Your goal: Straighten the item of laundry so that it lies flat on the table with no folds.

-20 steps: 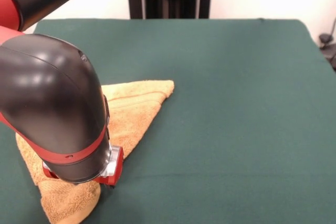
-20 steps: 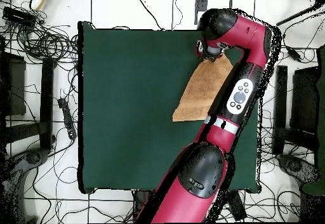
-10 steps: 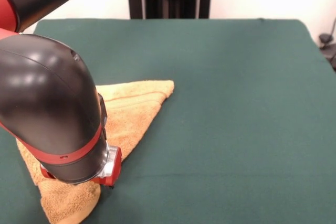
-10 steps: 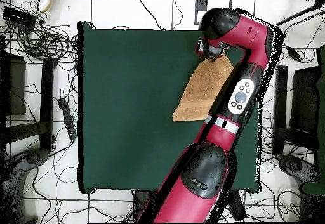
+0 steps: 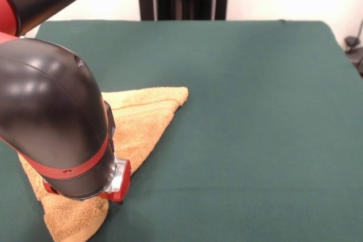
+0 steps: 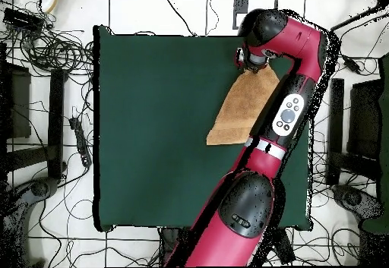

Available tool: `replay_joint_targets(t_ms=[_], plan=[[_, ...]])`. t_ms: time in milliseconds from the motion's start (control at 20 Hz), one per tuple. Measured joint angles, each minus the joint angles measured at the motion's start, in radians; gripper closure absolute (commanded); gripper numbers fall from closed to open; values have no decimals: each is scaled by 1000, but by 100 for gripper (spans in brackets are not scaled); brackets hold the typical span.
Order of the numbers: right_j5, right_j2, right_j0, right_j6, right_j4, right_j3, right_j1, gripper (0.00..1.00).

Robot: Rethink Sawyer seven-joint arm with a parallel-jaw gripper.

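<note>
While the towel (image 5: 144,123) lies folded into a triangle near one table (image 5: 255,111) edge, the gripper (image 5: 116,188) sits low at its corner — finger state indeterminable; recommend drawing the fold outward slowly.

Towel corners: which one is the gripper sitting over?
The corner at the picture's bottom in the front view, under the gripper. The other visible corner, by the woven bands, lies uncovered farther up the towel; the arm hides the rest.
</note>
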Motion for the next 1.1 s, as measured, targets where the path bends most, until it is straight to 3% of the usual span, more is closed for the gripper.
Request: replay_joint_targets(t_ms=[1000, 1050, 1100], plan=[[0, 33, -9, 0, -20, 0, 1, 0], [-1, 35, -10, 0, -25, 0, 0, 100], [-1, 36, -10, 0, -26, -1, 0, 100]])
